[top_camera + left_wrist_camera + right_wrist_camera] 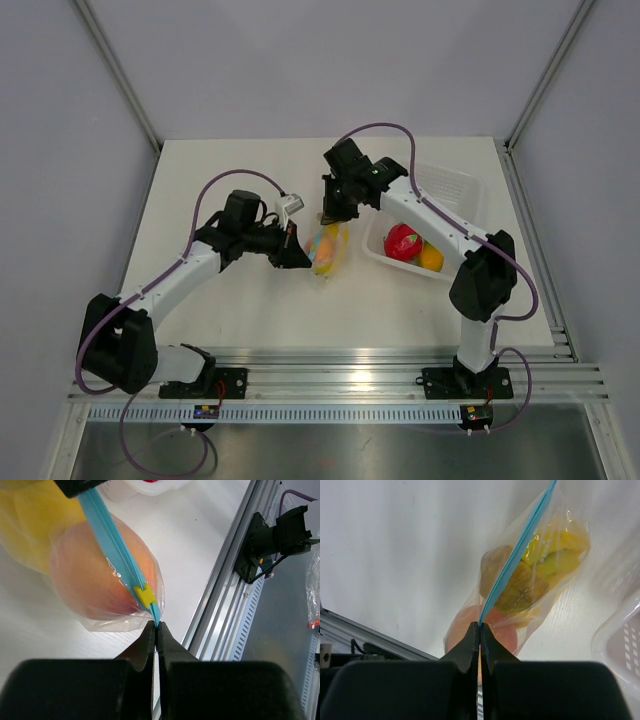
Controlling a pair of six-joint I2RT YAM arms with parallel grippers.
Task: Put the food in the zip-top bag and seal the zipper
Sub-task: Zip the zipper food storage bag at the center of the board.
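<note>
Beside the tray (pixel 456 181), left pincer (pixel 156 627) and right pincer (pixel 480 625) clamp zipper (pixel 118 556) ends of the bag (pixel 330 251).

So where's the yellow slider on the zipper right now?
In the left wrist view, the yellow slider sits on the zipper just above the left gripper, beside the peach.
</note>
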